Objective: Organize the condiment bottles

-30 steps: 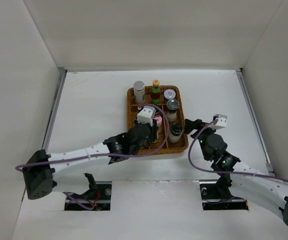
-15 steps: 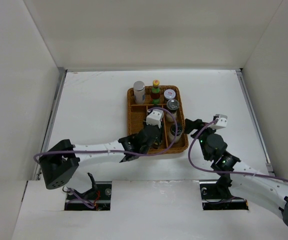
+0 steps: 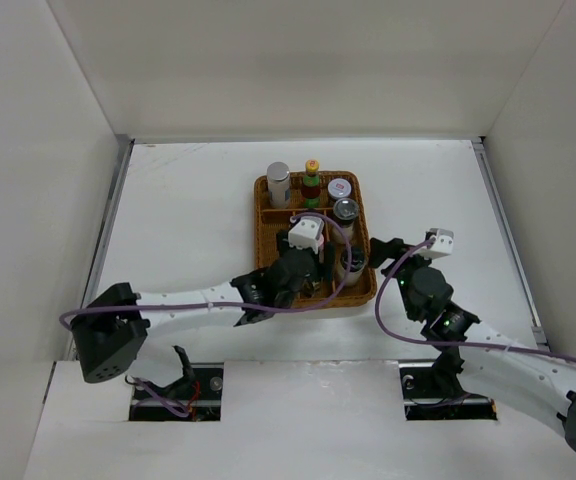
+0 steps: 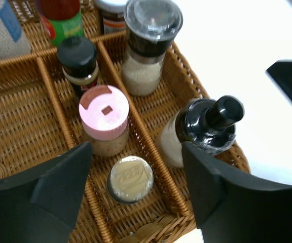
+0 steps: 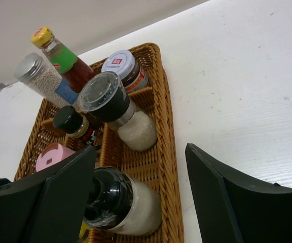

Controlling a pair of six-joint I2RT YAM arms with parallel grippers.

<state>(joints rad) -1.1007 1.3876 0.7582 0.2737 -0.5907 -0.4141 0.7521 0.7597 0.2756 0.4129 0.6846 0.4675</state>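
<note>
Left wrist: jar under end effector

Items as I log them from my remote feeds:

- Basket: brown woven wicker, sitting on a plain white table.
- Silver-lidded shaker, basket's 11 o'clock: silver lid, white granules, blue label patch.
- Sauce bottle, 12 o'clock: yellow cap, green neck band, red body.
- White-lidded jar, 1 o'clock: white lid with red print, dark contents.
- Clear-topped grinder: clear lid, black collar, white grains.
- Black-capped jar: black cap, tan band beneath.
- Pink-capped jar: pale pink lid with a darker patch, tan contents.
- Black-topped grinder: glossy black head, white fill.
- Gold-capped bottle, at the pink-capped jar's 6 o'clock: pale gold embossed cap.
</note>
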